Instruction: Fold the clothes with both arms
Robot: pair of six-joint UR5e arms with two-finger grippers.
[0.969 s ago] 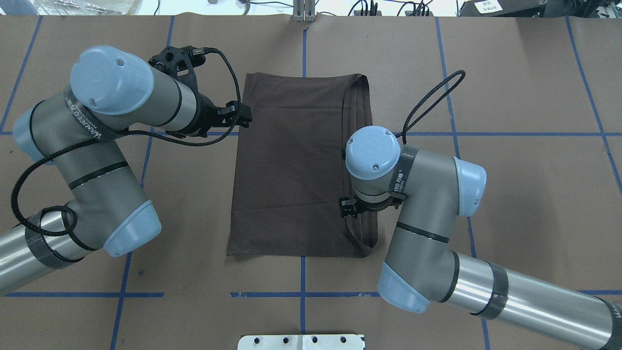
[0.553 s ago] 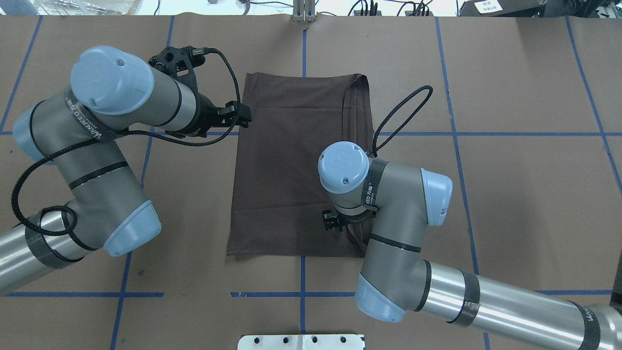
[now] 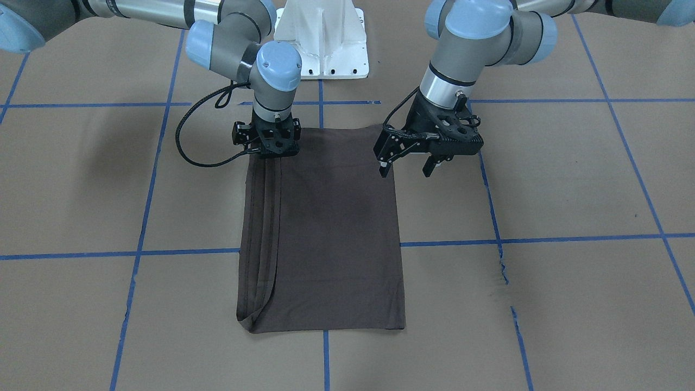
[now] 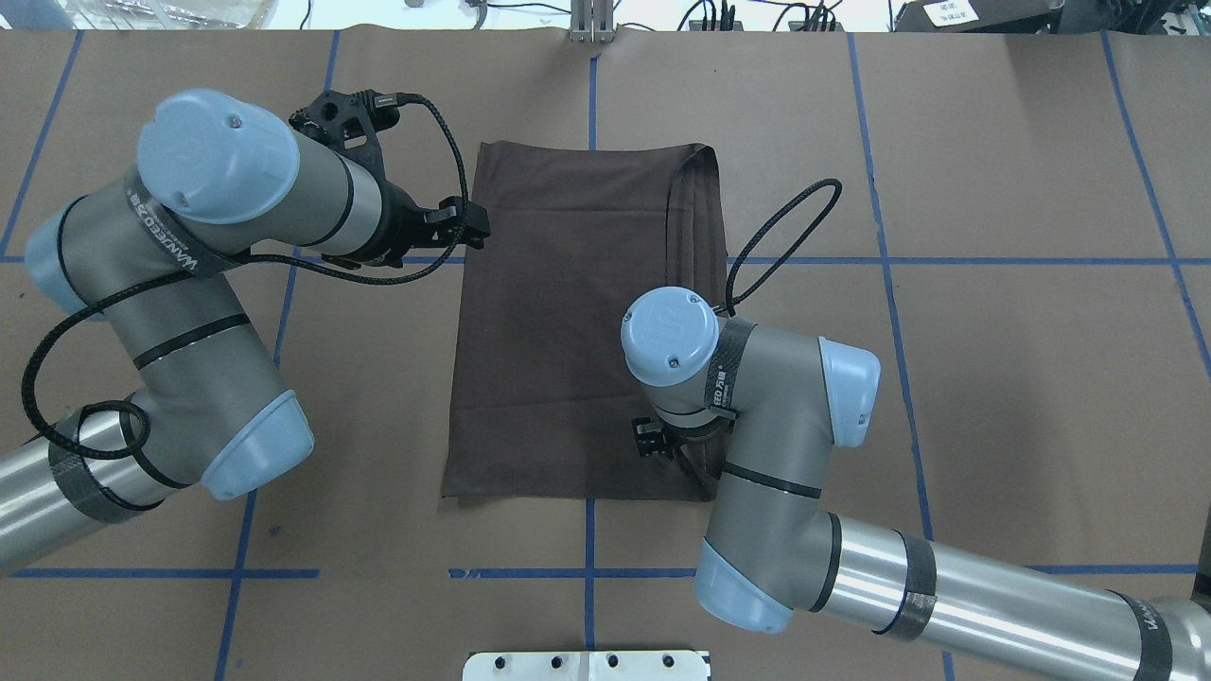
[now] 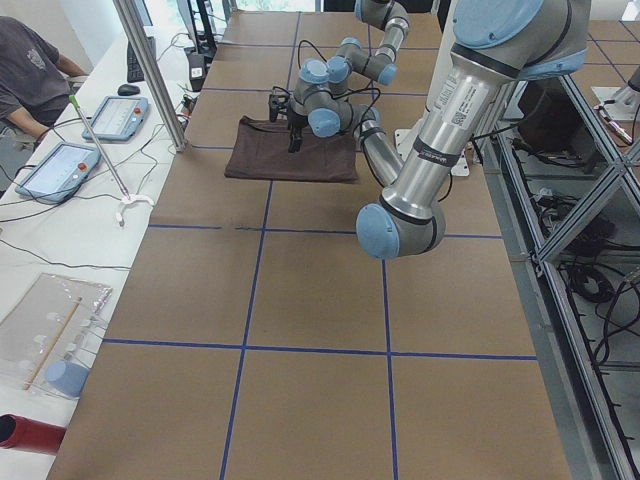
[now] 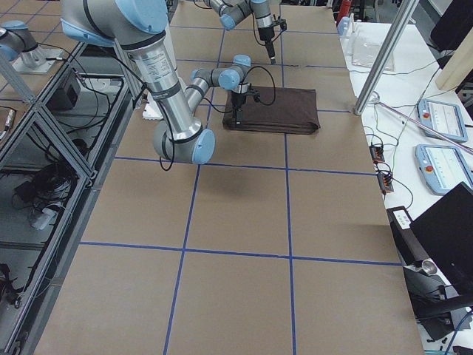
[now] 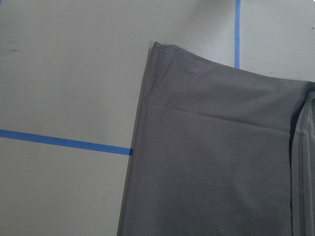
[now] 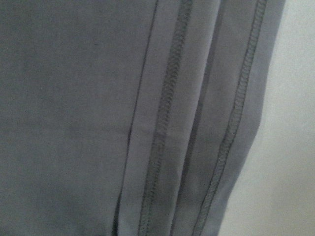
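Overhead exterior view: dark grey-brown folded T-shirt [image 4: 558, 331] lies flat on the table [image 4: 993, 378]. Left tool [image 3: 405, 169] hovers spread by its far-left edge, likely to pinch. Right tool [image 3: 270, 153] sits low over the near-right corner; I cannot tell its grip.

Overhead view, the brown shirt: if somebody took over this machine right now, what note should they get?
Left end effector: open, empty, at the shirt's left edge.
Right end effector: low over the stacked hems at the shirt's right near corner; open or shut unclear.
Done: shirt lies flat, folded to a narrow rectangle.
Left: probably a crosswise fold; no grip confirmed.
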